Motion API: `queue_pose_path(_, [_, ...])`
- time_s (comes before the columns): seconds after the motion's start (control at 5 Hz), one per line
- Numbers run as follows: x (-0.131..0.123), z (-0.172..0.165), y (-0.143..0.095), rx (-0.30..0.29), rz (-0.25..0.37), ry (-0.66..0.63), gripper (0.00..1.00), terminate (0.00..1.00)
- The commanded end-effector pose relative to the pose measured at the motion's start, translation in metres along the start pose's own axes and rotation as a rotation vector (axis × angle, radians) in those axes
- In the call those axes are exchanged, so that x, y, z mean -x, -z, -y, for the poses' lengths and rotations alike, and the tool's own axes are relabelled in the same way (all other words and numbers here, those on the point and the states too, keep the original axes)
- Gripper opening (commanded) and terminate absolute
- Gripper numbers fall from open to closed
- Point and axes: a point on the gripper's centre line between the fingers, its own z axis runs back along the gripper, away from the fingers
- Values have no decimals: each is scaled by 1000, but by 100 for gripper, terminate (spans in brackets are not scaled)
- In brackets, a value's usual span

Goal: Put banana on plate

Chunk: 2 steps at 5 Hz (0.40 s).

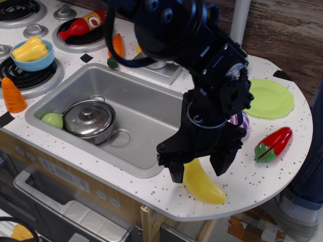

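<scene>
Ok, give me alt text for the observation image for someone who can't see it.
A black robot hand hangs open straddling a yellow banana at the front edge of a toy kitchen counter. The light green plate sits empty to the back right, and a pot sits in the sink.

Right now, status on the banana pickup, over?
Gripper open, jaws straddling the banana. Banana flat on the counter, not gripped. Plate empty; purple striped toy sits between.

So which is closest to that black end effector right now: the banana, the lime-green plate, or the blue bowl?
1. Banana: right under the open end effector, at the counter's front edge.
2. Lime-green plate: farther back, to the right in the picture.
3. Blue bowl: farthest, on the stove at far left.
</scene>
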Motion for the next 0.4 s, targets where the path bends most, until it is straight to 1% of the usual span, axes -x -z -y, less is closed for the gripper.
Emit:
queue_pose_path(0.0, [-2,-4,11,42,32,-11,100,0])
queue_pose_path(0.2, [0,-6,19,62,75,-20,100,0])
